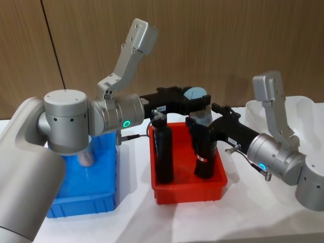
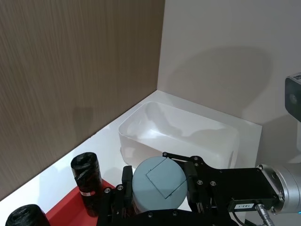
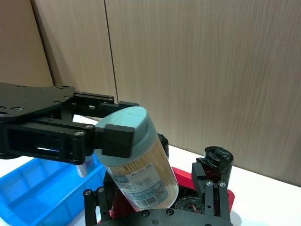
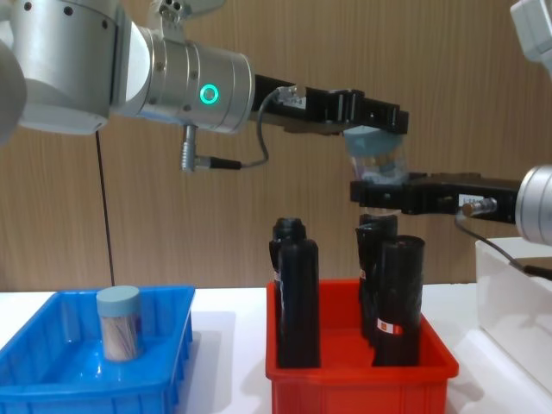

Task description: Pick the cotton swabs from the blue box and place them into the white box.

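Chest view: my left gripper (image 4: 373, 128) clamps one cotton swabs jar (image 4: 379, 162) midair; right gripper (image 4: 379, 191) at its base, still open; second jar (image 4: 118, 322) lies in blue box (image 4: 52, 388); white box (image 2: 136, 113) empty.

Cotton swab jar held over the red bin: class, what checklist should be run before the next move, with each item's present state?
1. The left gripper is shut on the lid of the cotton swab jar: ok.
2. The right gripper, at the jar's lower end, has a secure hold: not yet.
3. Jar is above the black rolls in the red bin, not touching them: ok.
4. The white box is open-topped, on the robot's right: ok.
5. The second jar is upright in the blue box: ok.
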{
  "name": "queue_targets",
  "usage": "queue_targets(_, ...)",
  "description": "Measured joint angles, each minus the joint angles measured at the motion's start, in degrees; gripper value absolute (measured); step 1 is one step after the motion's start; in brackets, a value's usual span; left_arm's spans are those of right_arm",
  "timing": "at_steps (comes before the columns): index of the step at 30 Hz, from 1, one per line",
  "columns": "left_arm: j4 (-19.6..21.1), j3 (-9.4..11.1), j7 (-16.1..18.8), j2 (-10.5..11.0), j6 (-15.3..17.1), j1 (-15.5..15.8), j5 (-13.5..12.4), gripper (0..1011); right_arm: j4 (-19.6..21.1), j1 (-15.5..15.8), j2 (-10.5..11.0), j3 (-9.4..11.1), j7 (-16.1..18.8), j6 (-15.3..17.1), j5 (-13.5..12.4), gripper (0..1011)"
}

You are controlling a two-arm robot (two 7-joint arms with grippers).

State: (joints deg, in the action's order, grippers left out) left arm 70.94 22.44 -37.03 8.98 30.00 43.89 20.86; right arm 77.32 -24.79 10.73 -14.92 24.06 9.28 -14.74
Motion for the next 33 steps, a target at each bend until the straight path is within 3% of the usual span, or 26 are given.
queue_targets(33, 0.0, 0.0, 0.0, 0.0, 0.0, 0.0, 0.0, 670, 3.38, 2.4, 1.51, -0.65, 2.13, -1.32, 0.25, 1002)
